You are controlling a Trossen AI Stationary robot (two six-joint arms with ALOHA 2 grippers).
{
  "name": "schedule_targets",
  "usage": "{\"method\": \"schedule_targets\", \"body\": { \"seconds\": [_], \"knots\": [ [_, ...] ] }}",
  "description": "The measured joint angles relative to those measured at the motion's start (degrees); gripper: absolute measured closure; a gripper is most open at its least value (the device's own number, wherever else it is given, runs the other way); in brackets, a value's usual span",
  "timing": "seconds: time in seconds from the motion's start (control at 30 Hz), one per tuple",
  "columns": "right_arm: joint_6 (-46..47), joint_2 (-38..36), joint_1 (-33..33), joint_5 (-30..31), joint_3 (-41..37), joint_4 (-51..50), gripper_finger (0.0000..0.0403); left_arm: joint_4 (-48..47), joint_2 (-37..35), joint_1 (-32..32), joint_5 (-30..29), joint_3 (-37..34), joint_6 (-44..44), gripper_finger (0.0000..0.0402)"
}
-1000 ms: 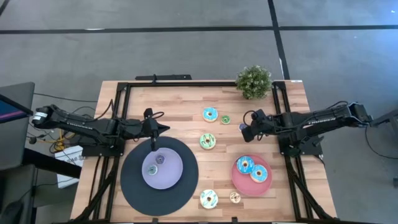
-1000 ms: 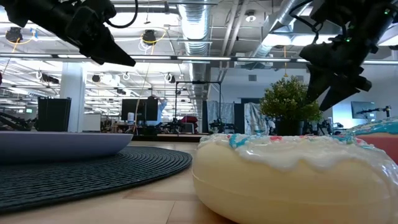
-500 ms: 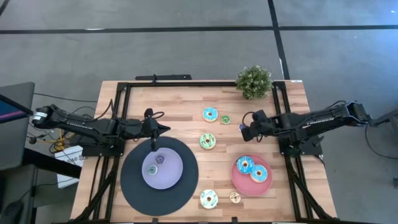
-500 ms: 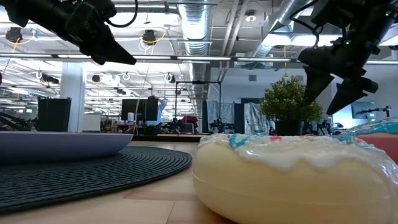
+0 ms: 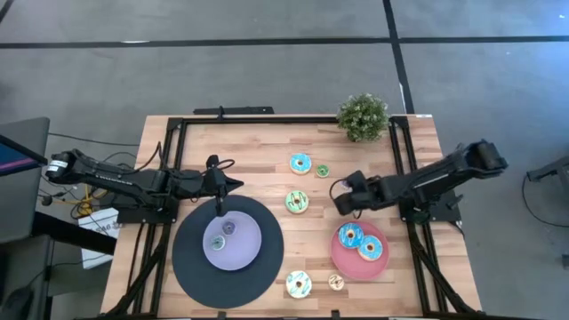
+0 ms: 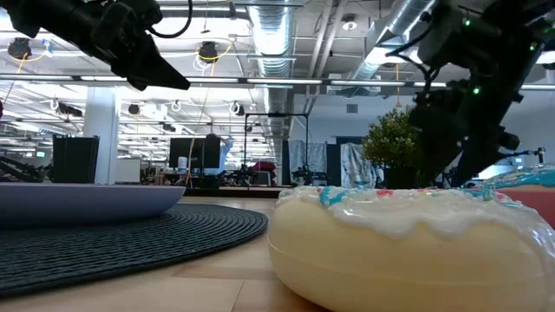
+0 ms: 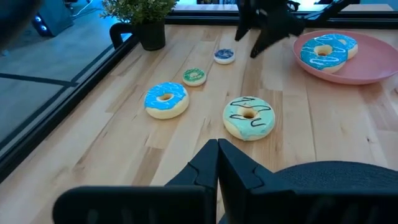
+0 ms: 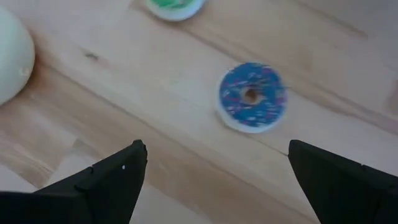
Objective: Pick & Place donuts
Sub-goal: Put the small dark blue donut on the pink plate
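A coin-sized blue donut (image 8: 252,96) lies flat on the wood, next to a small green one (image 7: 194,76). My right gripper (image 8: 216,149) hangs open over the small blue donut, pointing steeply down, a finger on either side and touching nothing. A large blue-iced donut (image 5: 300,164) and a green-iced one (image 5: 297,202) lie nearby. My left gripper (image 5: 220,191) waits shut above the far rim of the black disc (image 5: 191,267). The lavender plate (image 5: 244,253) holds two small donuts. The pink plate (image 5: 378,268) holds a blue-iced donut (image 5: 350,236) and another.
A potted plant (image 5: 363,116) stands at the far right. A white-iced donut (image 5: 299,284) and a small orange one (image 5: 335,282) lie by the near edge. Black rails (image 5: 400,151) run along both sides of the table.
My right gripper has come down and moved toward the table's left and near edges, tipping more steeply, and now hangs low over the small blue donut. No donut has moved.
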Motion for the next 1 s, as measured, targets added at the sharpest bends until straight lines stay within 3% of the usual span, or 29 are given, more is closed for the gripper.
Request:
{"method": "schedule_targets", "body": {
  "seconds": [0.3,0.67,1.0],
  "knots": [
    [3.5,10.7,-2.1,1.6,0.1,2.6,0.0023,0.0,0.0,0.0,0.1,0.0,-0.6,0.0401],
    [1.4,10.1,-8.0,2.2,-4.6,13.2,0.0028,0.0,0.0,0.0,0.1,0.0,-0.6,0.0401],
    [2.3,8.6,-8.4,2.3,-5.7,12.3,0.0114,0.1,0.0,0.0,0.1,0.0,-0.8,0.0401]
  ]
}}
